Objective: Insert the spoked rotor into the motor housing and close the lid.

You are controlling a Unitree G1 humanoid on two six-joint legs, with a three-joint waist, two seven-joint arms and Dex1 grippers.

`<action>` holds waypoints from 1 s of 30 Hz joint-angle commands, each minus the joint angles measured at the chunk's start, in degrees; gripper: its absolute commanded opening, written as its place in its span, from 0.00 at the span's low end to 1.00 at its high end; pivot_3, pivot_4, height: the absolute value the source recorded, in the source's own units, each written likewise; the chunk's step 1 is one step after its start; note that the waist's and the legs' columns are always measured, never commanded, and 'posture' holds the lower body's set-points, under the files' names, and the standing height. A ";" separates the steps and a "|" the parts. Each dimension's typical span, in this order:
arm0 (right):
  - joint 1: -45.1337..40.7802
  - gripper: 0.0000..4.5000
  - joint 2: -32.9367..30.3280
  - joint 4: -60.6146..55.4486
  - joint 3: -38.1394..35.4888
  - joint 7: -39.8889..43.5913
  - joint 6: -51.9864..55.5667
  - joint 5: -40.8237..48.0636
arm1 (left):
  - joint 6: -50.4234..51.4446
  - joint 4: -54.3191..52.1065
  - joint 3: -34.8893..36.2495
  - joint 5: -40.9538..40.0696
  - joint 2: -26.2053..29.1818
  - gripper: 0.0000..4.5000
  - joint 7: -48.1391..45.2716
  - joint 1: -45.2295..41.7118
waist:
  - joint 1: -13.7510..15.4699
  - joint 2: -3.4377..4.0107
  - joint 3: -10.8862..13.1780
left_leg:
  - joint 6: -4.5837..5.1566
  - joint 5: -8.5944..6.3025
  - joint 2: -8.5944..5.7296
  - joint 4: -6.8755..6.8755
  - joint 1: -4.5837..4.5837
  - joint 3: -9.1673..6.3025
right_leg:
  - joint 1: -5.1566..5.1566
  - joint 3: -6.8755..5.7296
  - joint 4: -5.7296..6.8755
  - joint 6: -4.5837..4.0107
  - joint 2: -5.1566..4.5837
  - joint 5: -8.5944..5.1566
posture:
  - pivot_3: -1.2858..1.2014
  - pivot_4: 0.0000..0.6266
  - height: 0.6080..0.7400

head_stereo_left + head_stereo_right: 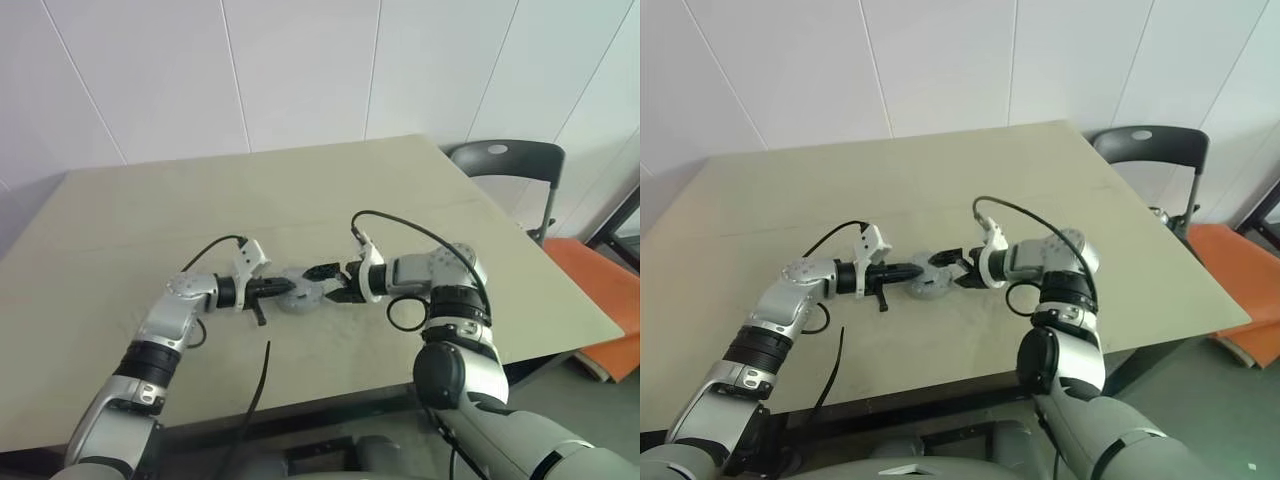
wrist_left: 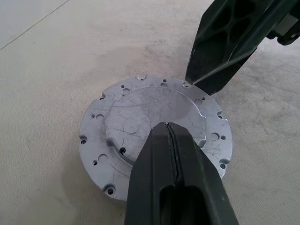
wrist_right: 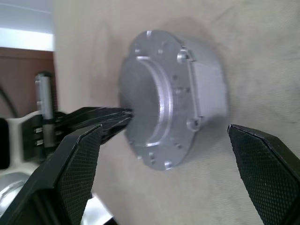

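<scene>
The motor housing (image 3: 201, 93) is a grey metal puck standing on the table near its middle (image 1: 296, 300). A grey disc with small holes round its rim and a raised centre, the lid (image 2: 136, 117), lies flat on top of it. My left gripper (image 2: 169, 126) is shut, its tip resting on the lid's near part. My right gripper (image 3: 165, 128) is open from the opposite side, both fingers on the right side of the housing, with one fingertip (image 2: 194, 80) at the lid's edge. The spoked rotor is hidden or out of view.
The beige table (image 1: 150, 230) stretches wide around the housing. A dark chair (image 1: 505, 165) stands past the far right corner, and an orange object (image 1: 600, 290) lies on the floor beside the right edge. Black cables (image 1: 262, 375) trail from both wrists.
</scene>
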 commanded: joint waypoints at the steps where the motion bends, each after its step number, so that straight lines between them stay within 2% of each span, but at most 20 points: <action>1: -0.59 0.99 -0.07 -3.18 -0.82 -2.15 -0.08 -0.84 | 1.60 2.08 -1.93 2.34 0.90 0.00 -0.46 2.10 | -0.01 0.00 0.00 | 0.00 0.00 -0.01 0.00 -0.01 0.00 | 0.00 -0.01 -0.01 0.00 0.00 0.00 | 0.52 0.00 1.00; 11: 0.88 0.99 3.41 -5.19 -1.96 -4.21 0.07 -2.60 | 2.02 1.36 -1.75 2.01 0.97 0.00 -0.58 2.33 | -0.05 0.02 -0.01 | 0.01 0.00 0.00 0.00 0.03 0.00 | 0.03 -0.04 -0.02 0.00 0.03 -0.01 | 0.52 0.00 1.00; 21: -1.00 0.99 9.82 -4.41 -7.83 -7.20 0.29 -0.84 | 1.83 1.59 -1.63 2.05 0.90 0.00 -0.52 2.07 | -0.04 0.03 -0.02 | 0.01 0.00 0.00 -0.02 0.03 0.01 | 0.04 -0.04 -0.05 0.00 0.02 -0.01 | 0.52 0.00 1.00; 30: -1.48 0.99 9.35 -1.93 -4.61 -6.97 0.29 3.66 | 1.17 2.56 -1.56 2.34 0.74 0.00 -0.42 1.67 | -0.15 0.04 -0.02 | 0.01 0.00 0.00 -0.02 0.04 0.00 | 0.04 -0.05 -0.05 -0.14 0.03 -0.09 | 0.52 0.00 1.00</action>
